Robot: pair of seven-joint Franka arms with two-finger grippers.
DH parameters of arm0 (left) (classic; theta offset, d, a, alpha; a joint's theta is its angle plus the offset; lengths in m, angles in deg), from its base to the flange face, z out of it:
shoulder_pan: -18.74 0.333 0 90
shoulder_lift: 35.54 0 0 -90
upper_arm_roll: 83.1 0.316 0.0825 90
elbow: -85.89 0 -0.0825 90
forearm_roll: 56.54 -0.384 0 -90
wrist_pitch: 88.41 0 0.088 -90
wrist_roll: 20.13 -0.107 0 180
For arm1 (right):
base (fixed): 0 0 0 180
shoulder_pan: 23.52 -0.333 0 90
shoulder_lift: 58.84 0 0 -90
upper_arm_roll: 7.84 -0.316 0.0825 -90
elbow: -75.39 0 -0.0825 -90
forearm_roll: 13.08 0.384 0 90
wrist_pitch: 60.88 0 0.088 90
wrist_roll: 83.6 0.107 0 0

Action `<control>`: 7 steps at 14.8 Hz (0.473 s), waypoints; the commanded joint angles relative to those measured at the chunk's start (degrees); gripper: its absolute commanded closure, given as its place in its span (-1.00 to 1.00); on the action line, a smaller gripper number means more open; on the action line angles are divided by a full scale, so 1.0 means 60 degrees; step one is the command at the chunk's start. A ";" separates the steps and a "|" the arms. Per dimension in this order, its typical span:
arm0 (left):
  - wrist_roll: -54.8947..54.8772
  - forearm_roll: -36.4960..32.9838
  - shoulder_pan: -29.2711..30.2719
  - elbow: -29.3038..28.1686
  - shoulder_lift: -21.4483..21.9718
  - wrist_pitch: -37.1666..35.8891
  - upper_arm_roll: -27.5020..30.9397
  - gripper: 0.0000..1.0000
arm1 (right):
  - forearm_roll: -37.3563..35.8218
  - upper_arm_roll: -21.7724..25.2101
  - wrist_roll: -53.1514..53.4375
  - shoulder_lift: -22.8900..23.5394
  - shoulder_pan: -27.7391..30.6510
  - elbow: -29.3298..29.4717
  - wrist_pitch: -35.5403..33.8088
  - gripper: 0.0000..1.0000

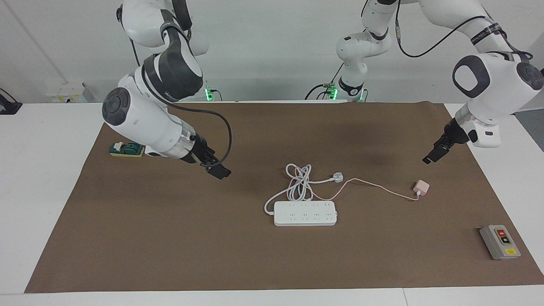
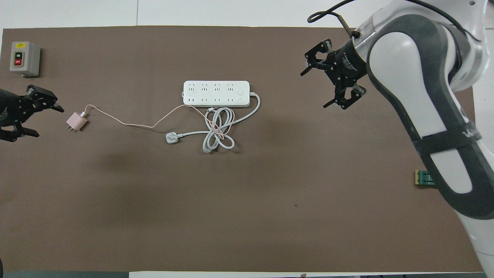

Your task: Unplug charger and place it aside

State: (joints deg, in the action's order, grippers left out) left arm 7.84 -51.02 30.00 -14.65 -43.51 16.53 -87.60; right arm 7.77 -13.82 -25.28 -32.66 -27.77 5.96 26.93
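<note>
The charger (image 1: 421, 187) (image 2: 76, 122), a small pale pink cube, lies on the brown mat toward the left arm's end of the table, held by nothing. Its thin pink cable trails back to the white cord coil (image 1: 299, 187) beside the white power strip (image 1: 305, 213) (image 2: 216, 93). My left gripper (image 1: 430, 158) (image 2: 46, 121) hangs open and empty in the air just off the charger, toward the left arm's end. Toward the right arm's end, my right gripper (image 1: 216, 170) (image 2: 314, 89) is open and empty, raised over the mat well away from the strip.
A white plug (image 1: 338, 177) (image 2: 171, 138) with a thick white cord lies next to the coil. A grey switch box (image 1: 499, 241) (image 2: 24, 58) sits at the mat's corner farther from the robots. A green block (image 1: 126, 149) rests near the right arm.
</note>
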 commanded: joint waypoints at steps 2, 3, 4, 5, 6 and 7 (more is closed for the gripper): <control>-0.1624 -0.0785 -0.0148 0.0641 0.0113 -0.0700 0.0046 -1.00 | -0.0938 -0.0074 -0.3075 -0.1432 0.0692 -0.1158 -0.0643 -1.00; -0.2165 -0.0831 -0.0235 0.0788 0.0113 -0.0775 0.0046 -1.00 | -0.1303 -0.0059 -0.4070 -0.1681 0.0795 -0.1275 -0.0892 -1.00; -0.2519 -0.0860 -0.0251 0.0862 0.0113 -0.0776 0.0046 -1.00 | -0.1843 -0.0059 -0.5109 -0.1988 0.0840 -0.1493 -0.0982 -1.00; -0.2638 -0.0846 -0.0251 0.1008 0.0128 -0.0820 0.0046 -1.00 | -0.2414 -0.0073 -0.6164 -0.2339 0.0855 -0.1757 -0.0983 -1.00; -0.2698 -0.0875 -0.0280 0.1183 0.0113 -0.1023 0.0046 -1.00 | -0.2855 -0.0074 -0.7074 -0.2618 0.0855 -0.1962 -0.0983 -1.00; -0.2829 -0.0875 -0.0367 0.1344 0.0113 -0.1199 0.0046 -1.00 | -0.3236 -0.0059 -0.7938 -0.2897 0.0855 -0.2138 -0.0954 -1.00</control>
State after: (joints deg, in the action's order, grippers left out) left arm -6.91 -55.14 29.08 -8.64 -43.20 12.26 -87.83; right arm -7.23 -13.77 -62.99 -44.58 -22.85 -0.97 20.08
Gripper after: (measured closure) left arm 0.000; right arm 0.000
